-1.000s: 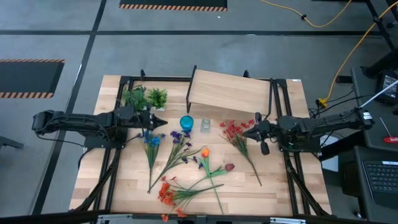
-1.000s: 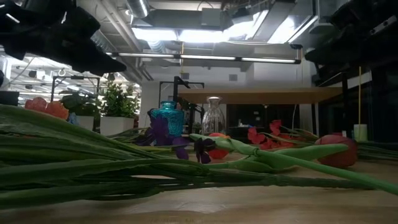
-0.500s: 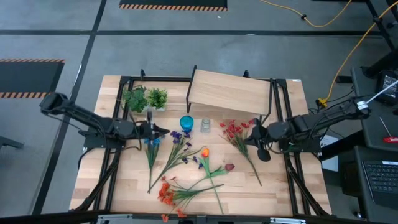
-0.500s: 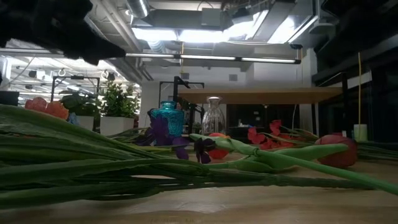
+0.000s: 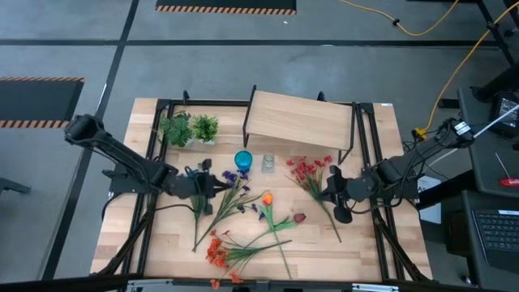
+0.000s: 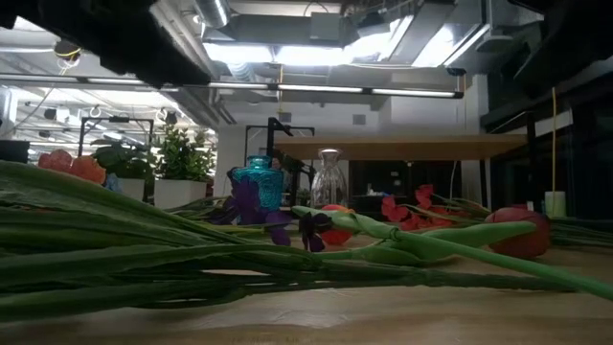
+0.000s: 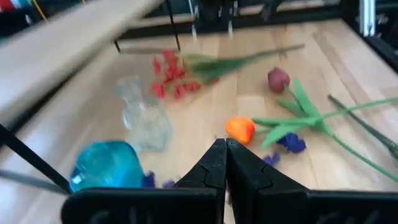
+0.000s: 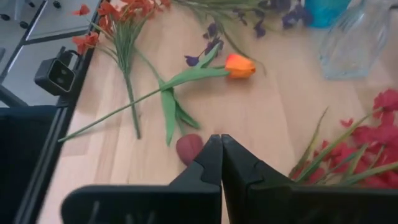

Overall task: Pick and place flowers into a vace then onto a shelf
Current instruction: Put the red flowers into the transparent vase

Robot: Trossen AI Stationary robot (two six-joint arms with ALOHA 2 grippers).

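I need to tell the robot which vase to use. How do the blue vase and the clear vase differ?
The blue vase is translucent turquoise with a textured, bulbous body; the clear vase is see-through glass and smooth. From above, the blue vase looks wider than the clear vase. Both stand upright and empty, side by side in front of the shelf.

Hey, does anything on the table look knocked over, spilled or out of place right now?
Nothing stands out. The blue vase and the clear vase both stand upright in front of the shelf, and both are empty. The flowers lie loose across the table, none in a vase yet. Both potted plants stand upright.
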